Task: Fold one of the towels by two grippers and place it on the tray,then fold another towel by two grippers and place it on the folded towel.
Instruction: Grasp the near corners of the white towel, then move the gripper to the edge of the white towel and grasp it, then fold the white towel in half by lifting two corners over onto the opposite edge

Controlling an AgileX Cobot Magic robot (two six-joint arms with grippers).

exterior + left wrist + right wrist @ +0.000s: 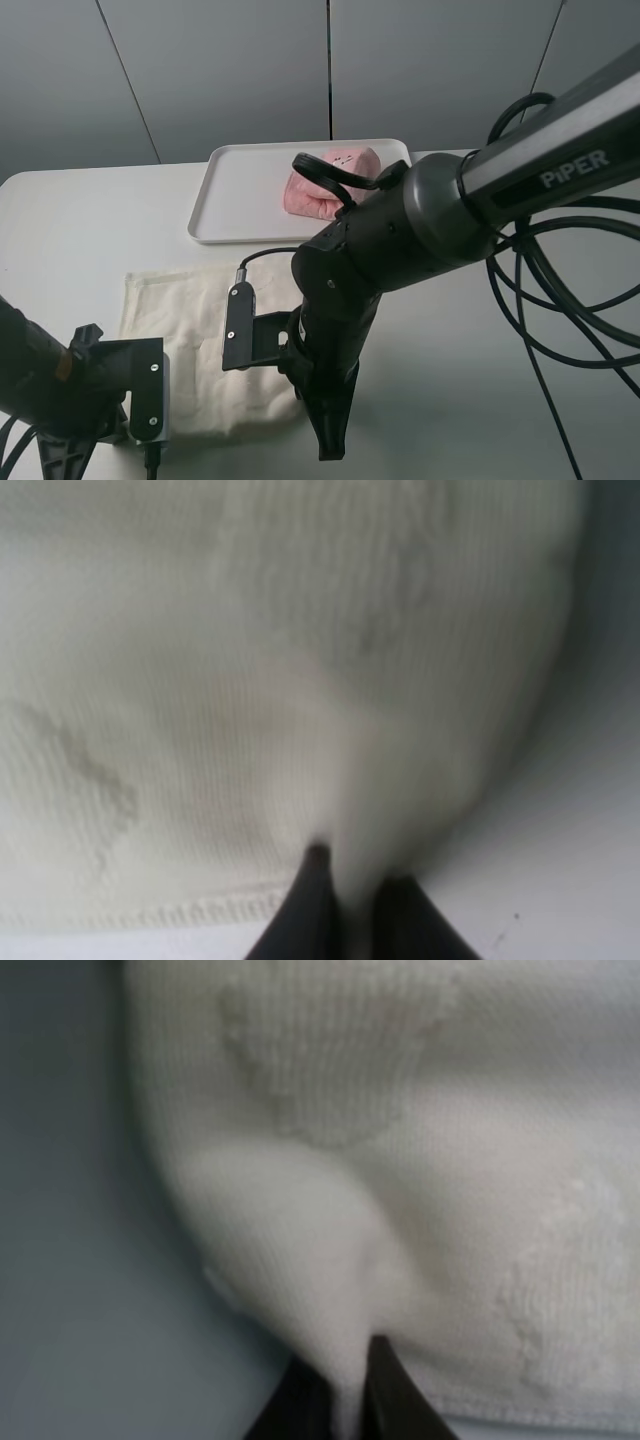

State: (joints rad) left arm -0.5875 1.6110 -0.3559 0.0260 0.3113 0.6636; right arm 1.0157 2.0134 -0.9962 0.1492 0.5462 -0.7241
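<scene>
Pinching the cream towel (190,310) at its near left corner, the left gripper (350,868) has its fingers clenched on a raised tuck of cloth just inside the hem. The towel lies flat on the table (80,220), close to the front edge, between the two arms. At its near right corner the right gripper (345,1365) is clamped on a like peak of fabric. From both grips the cloth runs away toward the tray (240,190) at the back edge, where the pink towel (310,202) sits folded. The fold, I judge, means carrying the held edge to the far edge, with neither arm nearer.
</scene>
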